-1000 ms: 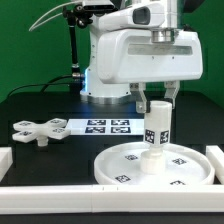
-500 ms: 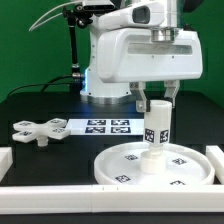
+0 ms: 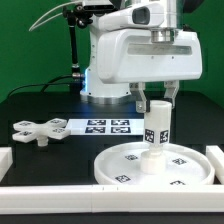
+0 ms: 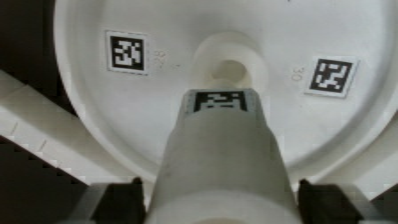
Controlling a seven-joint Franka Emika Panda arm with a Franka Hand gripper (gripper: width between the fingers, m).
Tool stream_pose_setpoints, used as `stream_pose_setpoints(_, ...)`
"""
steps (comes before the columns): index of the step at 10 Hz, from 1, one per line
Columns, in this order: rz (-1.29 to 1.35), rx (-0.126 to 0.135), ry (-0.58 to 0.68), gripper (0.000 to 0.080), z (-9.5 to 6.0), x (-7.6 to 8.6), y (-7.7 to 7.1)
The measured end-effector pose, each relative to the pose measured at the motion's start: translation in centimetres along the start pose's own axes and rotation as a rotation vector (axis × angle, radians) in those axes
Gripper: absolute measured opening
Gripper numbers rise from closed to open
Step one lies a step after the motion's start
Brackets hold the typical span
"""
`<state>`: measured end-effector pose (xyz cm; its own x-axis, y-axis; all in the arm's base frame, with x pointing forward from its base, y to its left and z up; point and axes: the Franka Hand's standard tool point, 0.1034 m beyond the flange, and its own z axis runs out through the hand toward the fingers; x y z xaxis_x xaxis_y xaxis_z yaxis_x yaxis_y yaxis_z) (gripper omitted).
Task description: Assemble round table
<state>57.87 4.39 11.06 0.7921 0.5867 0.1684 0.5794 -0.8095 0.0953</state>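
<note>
The large round disc (image 3: 112, 166) lies flat at the front on the exterior view's right, tags facing up. A short white post (image 3: 157, 126) stands upright over its middle, its lower end at the disc's centre hub. My gripper (image 3: 156, 100) comes down from above and is shut on the post's upper part. In the wrist view the post (image 4: 221, 140) runs from between the two dark fingers (image 4: 118, 204) to the hub of the disc (image 4: 178, 40). The small four-armed cross piece (image 3: 34, 130) lies apart on the black table at the exterior view's left.
The marker board (image 3: 106, 125) lies flat between the cross piece and the robot base. White border rails run along the front (image 3: 90, 196), the left (image 3: 4, 156) and the right (image 3: 215, 156) of the work area. The robot's white body (image 3: 130, 55) rises behind the disc.
</note>
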Motion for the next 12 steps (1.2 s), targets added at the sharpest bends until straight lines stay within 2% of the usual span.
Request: stream_pose_setpoints(12, 0.002, 0.001, -0.002, 0.0418, -0.02, -0.17, 0.05)
